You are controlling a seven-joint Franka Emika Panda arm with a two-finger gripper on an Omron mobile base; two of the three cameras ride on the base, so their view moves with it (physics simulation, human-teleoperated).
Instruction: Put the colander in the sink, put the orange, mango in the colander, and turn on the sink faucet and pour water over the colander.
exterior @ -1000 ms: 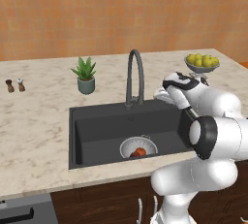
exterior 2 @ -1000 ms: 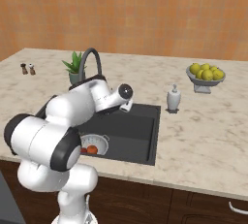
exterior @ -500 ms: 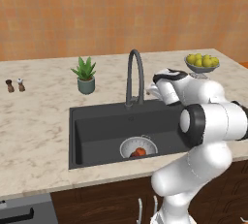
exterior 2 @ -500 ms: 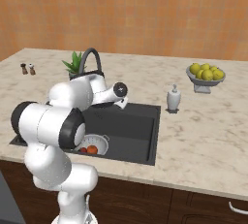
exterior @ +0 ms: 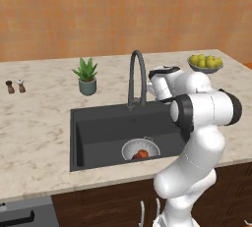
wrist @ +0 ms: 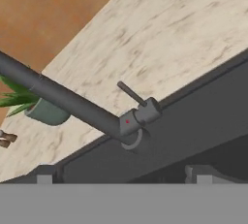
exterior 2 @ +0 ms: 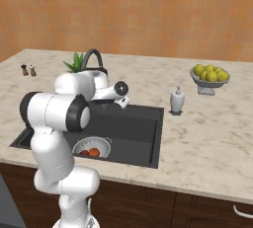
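Hand view, hand (wrist: pixel 124 177) agape, sink faucet (wrist: pixel 87 109) near

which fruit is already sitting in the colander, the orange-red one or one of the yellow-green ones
The orange, lying in the colander in the sink. The yellow-green fruits are heaped in the footed bowl on the counter.

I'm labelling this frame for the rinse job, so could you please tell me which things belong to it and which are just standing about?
Belongs to the job:
- colander, already in the sink
- orange, inside the colander
- sink faucet, no water running
- claw, open, facing the faucet's lever

Just standing about:
- potted plant
- fruit bowl
- soap dispenser
- two shakers
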